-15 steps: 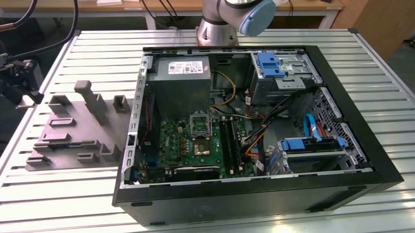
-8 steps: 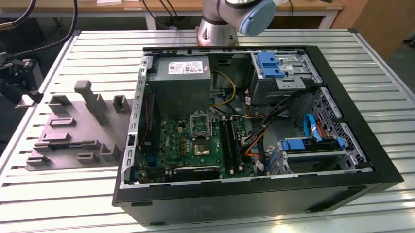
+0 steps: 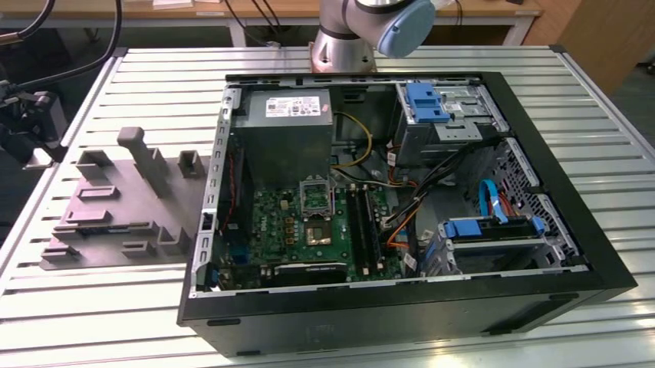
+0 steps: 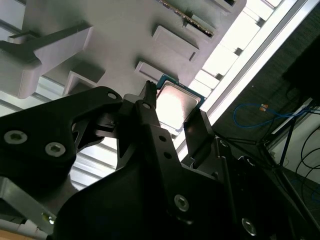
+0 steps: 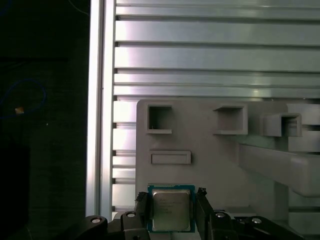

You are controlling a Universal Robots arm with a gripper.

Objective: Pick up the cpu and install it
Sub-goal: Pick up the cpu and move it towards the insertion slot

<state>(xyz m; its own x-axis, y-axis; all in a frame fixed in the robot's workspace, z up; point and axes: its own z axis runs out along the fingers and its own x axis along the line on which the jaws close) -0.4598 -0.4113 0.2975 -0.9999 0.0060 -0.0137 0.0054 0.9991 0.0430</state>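
Note:
The cpu (image 5: pixel 171 210), a thin square chip with a pale metal top and a blue-green rim, sits between the two black fingers of my gripper (image 5: pixel 172 209). One finger (image 5: pixel 142 209) presses each side edge, so the gripper is shut on it. In the second wrist view the cpu (image 4: pixel 176 103) shows between the same fingertips (image 4: pixel 148 102), held above the grey fixture block (image 4: pixel 125 35). In the exterior view the open computer case (image 3: pixel 573 253) lies on the table, with the metal-framed socket (image 3: pixel 313 232) on its green motherboard.
The grey plastic fixture (image 3: pixel 118 207), with posts and pockets, lies on the slatted aluminium table (image 3: pixel 133 77) at the exterior view's left of the case. The arm's base (image 3: pixel 343 42) stands behind the case. Cables, drive cages and a power supply (image 3: pixel 291 130) crowd the case interior.

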